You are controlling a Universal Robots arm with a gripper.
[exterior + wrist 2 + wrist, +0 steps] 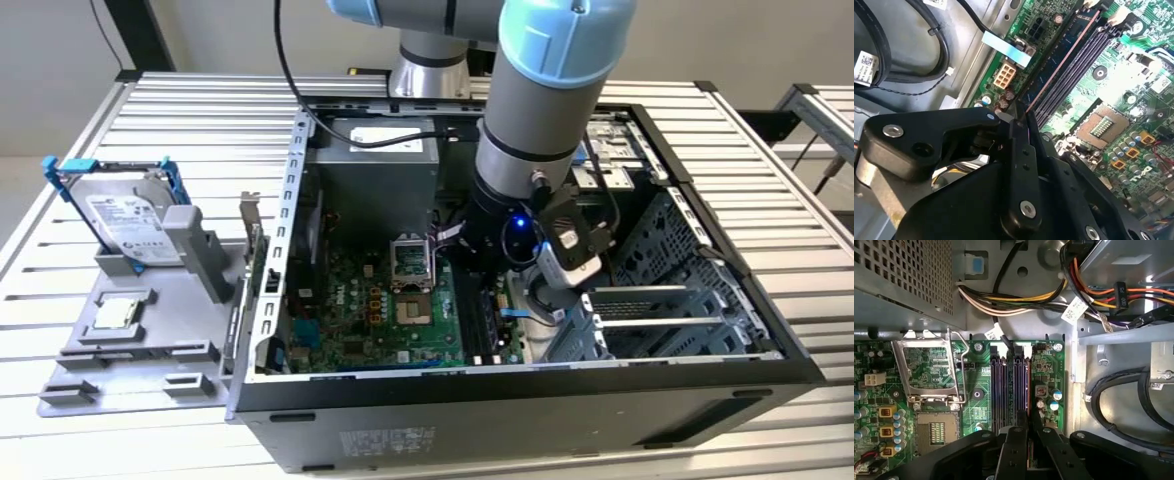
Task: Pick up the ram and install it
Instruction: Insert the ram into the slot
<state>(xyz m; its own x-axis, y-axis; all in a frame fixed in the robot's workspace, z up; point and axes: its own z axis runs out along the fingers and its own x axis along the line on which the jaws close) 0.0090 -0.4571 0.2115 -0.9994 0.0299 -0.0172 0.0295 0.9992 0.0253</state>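
Your gripper (1023, 125) is down inside the open computer case (747, 375), low over the motherboard (387, 320), and its two black fingers (1016, 165) are drawn in narrow, pinching the ram (1054, 70) by its near end. In the second wrist view you see the stick edge-on, a thin dark board with a reddish top edge that runs away from the fingertips along the black memory slots (1081, 65), on the side of them towards the white connector (1004, 76). Whether it is seated in a slot or only held just above one, you cannot tell. In the first wrist view the same fingers (1013, 450) meet over the near end of the slot row (1010, 390), which lies between the open processor socket with its raised metal frame (929, 372) and the case's grey side wall. Out on the slatted table (747, 130), at the exterior view's left, a silver hard drive in a blue frame (127, 215) stands on a grey tray (147, 350), with a small square silver chip (118, 312) lying flat just in front of it.
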